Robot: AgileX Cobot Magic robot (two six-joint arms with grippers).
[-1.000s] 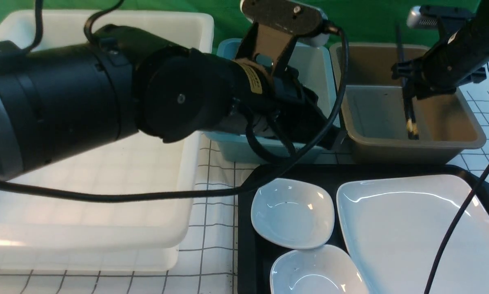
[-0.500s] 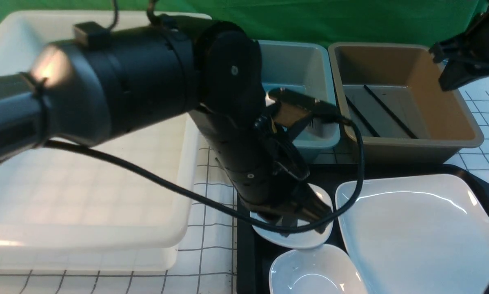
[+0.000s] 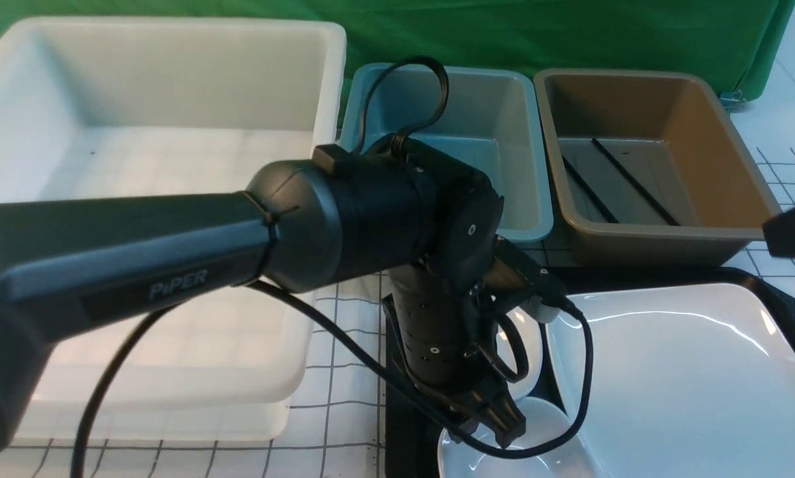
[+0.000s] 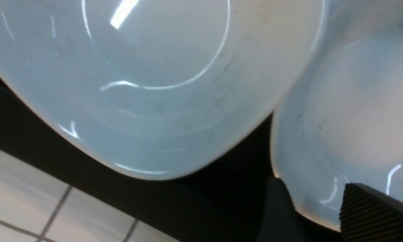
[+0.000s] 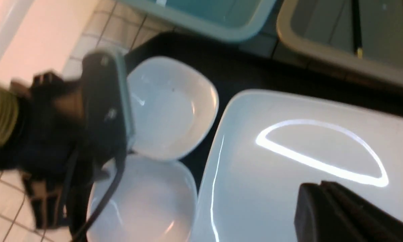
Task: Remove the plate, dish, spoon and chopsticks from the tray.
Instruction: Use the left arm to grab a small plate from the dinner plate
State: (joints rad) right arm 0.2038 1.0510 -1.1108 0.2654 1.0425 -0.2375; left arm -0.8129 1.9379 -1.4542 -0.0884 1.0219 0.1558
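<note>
The large white plate (image 3: 669, 385) lies on the black tray (image 3: 792, 309). Two small white dishes sit on the tray left of it: the far one (image 5: 174, 107) and the near one (image 3: 543, 451). My left gripper (image 3: 500, 425) is open, its fingers (image 4: 373, 215) straddling the near dish's (image 4: 356, 101) rim. My right gripper (image 5: 322, 188) is shut and empty above the plate (image 5: 305, 151); it shows at the right edge of the front view (image 3: 772, 236). The chopsticks (image 3: 630, 179) lie in the brown bin (image 3: 736, 133). The spoon is out of view.
A large white bin (image 3: 139, 133) stands at the left and a blue bin (image 3: 504, 119) behind the tray, next to the brown bin. My left arm (image 3: 344, 219) crosses over the white bin's corner and hides most of the far dish in the front view.
The right gripper let the chopsticks go into the brown bin and pulled back to the right. The left arm swung off the blue bin, down over the far dish to the near dish.
</note>
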